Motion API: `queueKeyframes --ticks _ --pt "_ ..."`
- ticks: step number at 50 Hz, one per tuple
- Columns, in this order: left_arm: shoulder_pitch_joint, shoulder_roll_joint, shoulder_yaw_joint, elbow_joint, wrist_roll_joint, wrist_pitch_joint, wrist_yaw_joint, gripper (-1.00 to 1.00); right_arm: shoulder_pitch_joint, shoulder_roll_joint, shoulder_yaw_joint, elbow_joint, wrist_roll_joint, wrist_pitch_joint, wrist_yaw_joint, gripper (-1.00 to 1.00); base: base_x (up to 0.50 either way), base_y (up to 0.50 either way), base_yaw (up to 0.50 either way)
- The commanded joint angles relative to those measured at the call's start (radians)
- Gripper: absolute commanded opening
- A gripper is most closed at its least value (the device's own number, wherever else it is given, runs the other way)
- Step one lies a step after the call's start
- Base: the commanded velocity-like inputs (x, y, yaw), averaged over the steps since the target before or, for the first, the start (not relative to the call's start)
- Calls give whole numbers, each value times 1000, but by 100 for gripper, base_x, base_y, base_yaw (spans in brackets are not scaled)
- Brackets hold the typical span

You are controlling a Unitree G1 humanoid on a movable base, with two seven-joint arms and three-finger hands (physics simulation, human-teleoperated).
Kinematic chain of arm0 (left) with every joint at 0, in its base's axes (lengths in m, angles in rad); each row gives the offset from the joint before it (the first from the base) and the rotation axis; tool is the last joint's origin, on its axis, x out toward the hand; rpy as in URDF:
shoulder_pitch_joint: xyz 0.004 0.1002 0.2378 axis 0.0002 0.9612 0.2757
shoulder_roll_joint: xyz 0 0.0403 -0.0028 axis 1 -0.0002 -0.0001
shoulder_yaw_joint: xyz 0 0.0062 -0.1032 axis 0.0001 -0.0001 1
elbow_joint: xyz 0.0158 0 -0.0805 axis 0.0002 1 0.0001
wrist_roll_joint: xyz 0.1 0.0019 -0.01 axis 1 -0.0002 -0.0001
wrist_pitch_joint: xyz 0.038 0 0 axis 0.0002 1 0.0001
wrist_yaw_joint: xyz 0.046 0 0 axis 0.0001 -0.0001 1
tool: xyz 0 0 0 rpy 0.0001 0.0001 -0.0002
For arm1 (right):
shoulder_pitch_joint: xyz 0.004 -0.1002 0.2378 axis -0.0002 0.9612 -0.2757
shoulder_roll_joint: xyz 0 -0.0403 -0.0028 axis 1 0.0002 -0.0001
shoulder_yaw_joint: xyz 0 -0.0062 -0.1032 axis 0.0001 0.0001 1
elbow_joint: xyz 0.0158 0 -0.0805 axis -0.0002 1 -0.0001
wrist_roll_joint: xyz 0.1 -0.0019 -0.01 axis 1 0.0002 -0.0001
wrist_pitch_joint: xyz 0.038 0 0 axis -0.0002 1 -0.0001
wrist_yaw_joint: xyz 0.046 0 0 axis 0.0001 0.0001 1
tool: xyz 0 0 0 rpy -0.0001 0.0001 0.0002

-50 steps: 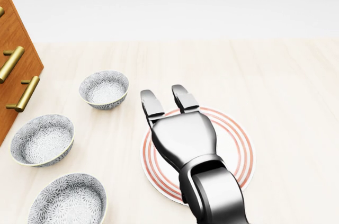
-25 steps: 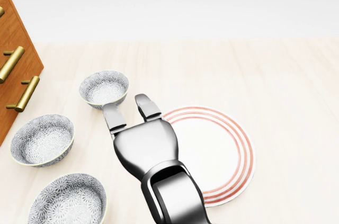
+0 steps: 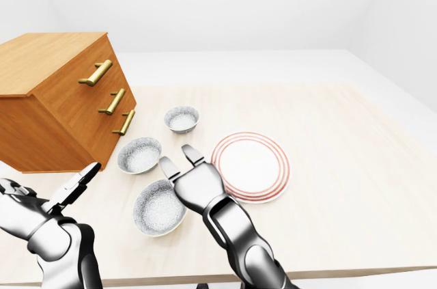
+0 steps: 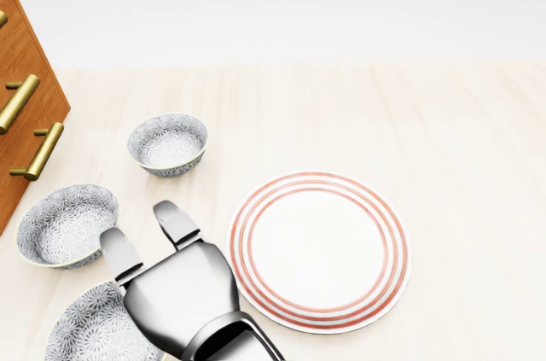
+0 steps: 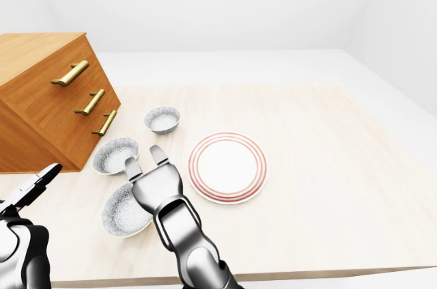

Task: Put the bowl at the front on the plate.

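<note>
The right hand point(image 4: 183, 297), fingers spread and empty, hovers over the right rim of the bowl point(image 3: 156, 208) nearest the surface's point(image 4: 444, 122) robot-side edge, the plate point(image 4: 320, 250) just to its right in the head view; the closed left hand point(image 3: 41, 207) hangs farther away.

Glossy silver right hand point(image 4: 175, 288), black seams

A pale wooden surface point(image 3: 355, 166) carries a brown wooden drawer chest with brass handles point(image 3: 58, 101) at its left edge; plain white walls point(image 3: 225, 2) surround it.
</note>
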Motion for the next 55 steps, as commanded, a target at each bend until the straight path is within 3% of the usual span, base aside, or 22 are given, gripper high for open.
queueKeyframes --ticks 1,3,18,21,26,33,55 --pt "-1 -1 4 -2 -2 0 0 100 58 -17 69 33 28 -11 0 100 0 0 0" --pt "0 -1 3 -3 -2 0 0 100 59 -28 86 46 -22 7 0 100 0 0 0" --pt "2 -1 2 -7 3 0 0 100 85 -4 190 178 -25 7 0 100 0 0 0" --pt "1 -2 3 -4 3 0 0 100 81 0 205 209 -19 -21 0 100 0 0 0" --pt "0 -2 1 -2 5 0 0 100 90 18 226 256 -22 -9 0 100 0 0 0" --pt "-1 -1 -2 4 8 0 0 100 117 16 264 290 -10 33 -23 100 0 0 0" --pt "-2 1 -5 16 10 0 0 100 110 15 257 296 34 32 -24 100 0 0 0"
